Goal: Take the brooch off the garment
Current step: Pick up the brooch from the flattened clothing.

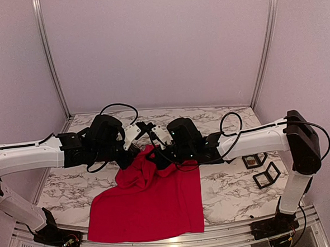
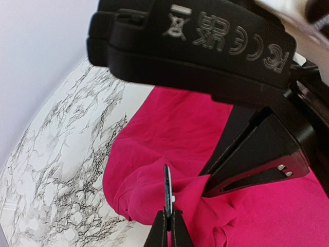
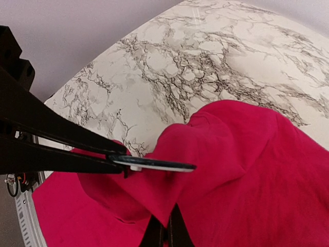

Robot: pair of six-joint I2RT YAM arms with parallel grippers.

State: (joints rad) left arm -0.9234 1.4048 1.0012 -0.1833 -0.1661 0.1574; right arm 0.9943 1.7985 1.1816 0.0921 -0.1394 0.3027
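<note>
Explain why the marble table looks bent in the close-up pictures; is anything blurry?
Left wrist view: the wide lens curves the table, and the right arm's near black housing looks slightly soft. Right wrist view: same curving; the garment is sharp.

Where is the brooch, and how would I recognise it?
Start at the red T-shirt on the marble table and find the bunched peak of cloth at its far edge. There the left gripper pinches the brooch, a thin dark disc seen edge-on. It is the only hard, dark sliver against soft red cloth.
</note>
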